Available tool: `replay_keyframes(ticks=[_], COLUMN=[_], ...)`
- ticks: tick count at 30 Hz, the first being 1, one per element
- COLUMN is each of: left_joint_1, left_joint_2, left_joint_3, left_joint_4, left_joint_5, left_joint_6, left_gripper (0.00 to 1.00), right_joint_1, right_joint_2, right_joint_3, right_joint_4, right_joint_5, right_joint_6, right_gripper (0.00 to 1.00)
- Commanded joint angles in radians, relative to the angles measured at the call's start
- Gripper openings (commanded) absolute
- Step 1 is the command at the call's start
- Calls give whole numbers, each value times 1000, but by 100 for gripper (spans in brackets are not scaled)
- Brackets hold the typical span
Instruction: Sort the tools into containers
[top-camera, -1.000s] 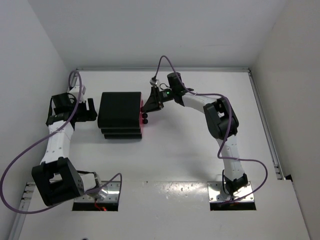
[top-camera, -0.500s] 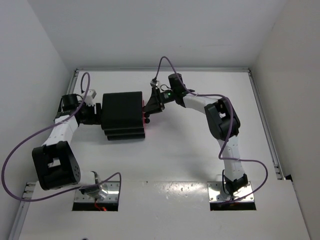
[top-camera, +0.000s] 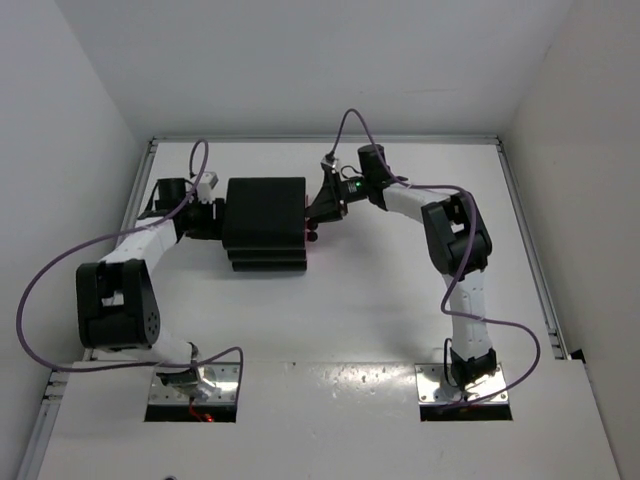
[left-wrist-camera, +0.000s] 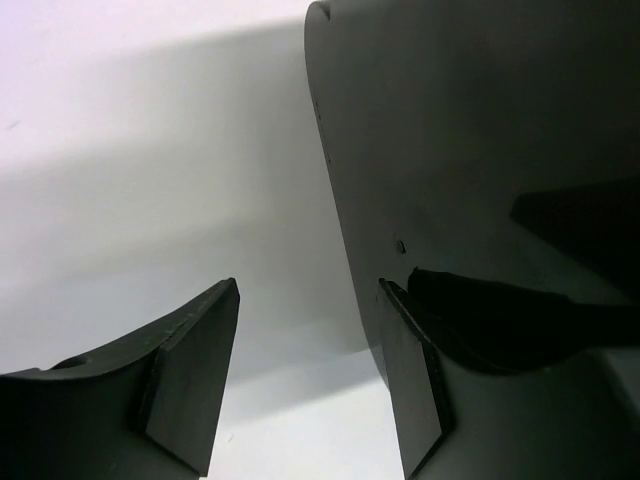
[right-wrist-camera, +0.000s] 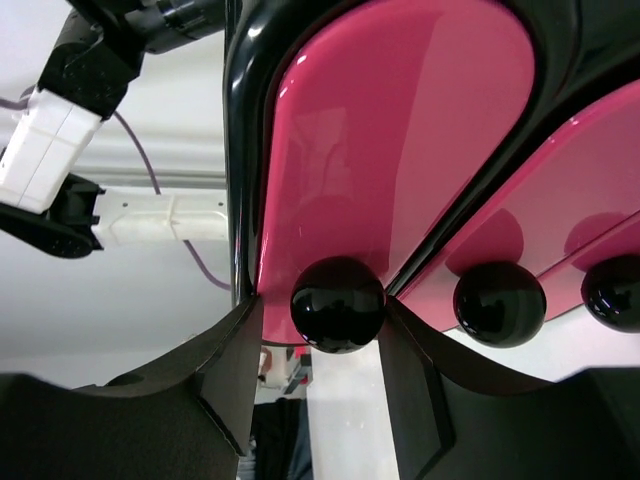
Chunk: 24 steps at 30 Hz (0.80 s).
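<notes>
My left gripper is spread open and empty, with one finger flat against the black drawer unit's back. My right gripper straddles the top drawer knob, but I can't tell if it's pinched. The unit sits between both grippers on the white table, with open tabletop on its near side.

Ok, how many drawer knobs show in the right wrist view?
3. The first knob sits between the fingers of the right gripper, the second knob is just right of it, and the third knob is cut off at the right edge. None looks hidden.
</notes>
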<state>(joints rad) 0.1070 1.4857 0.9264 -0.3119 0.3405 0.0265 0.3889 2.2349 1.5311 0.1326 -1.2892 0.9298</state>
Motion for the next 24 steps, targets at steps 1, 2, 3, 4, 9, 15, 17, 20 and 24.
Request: replay_keyframes(ticks=[1, 2, 3, 4, 9, 15, 17, 20, 24], left_joint_1=[-98, -108, -128, -139, -207, -267, -276, -276, -299], left_joint_2=[76, 94, 110, 122, 151, 182, 191, 200, 235], left_joint_3=[63, 89, 100, 109, 130, 154, 163, 163, 186], left_joint_4=[46, 57, 68, 68, 112, 135, 135, 148, 160], left_joint_5=[81, 81, 90, 91, 72, 28, 15, 5, 14], left_joint_6=[-45, -65, -74, -83, -132, -142, -142, -152, -152], left_gripper=[63, 62, 62, 62, 61, 60, 60, 60, 60], right_joint_1=[-24, -47, -59, -71, -157, -206, -217, -217, -217], right_joint_2=[-89, -99, -109, -109, -139, -139, -139, -139, -162], right_joint_3=[-5, -15, -28, -28, -66, -75, -75, -100, -120], right_joint_4=[55, 55, 55, 55, 55, 55, 55, 55, 55], right_joint_5=[-7, -7, -7, -16, -35, -44, -44, -44, -53], right_joint_6=[-11, -11, -11, -11, -31, -31, -31, -31, -40], right_gripper=[50, 50, 50, 50, 50, 50, 50, 50, 50])
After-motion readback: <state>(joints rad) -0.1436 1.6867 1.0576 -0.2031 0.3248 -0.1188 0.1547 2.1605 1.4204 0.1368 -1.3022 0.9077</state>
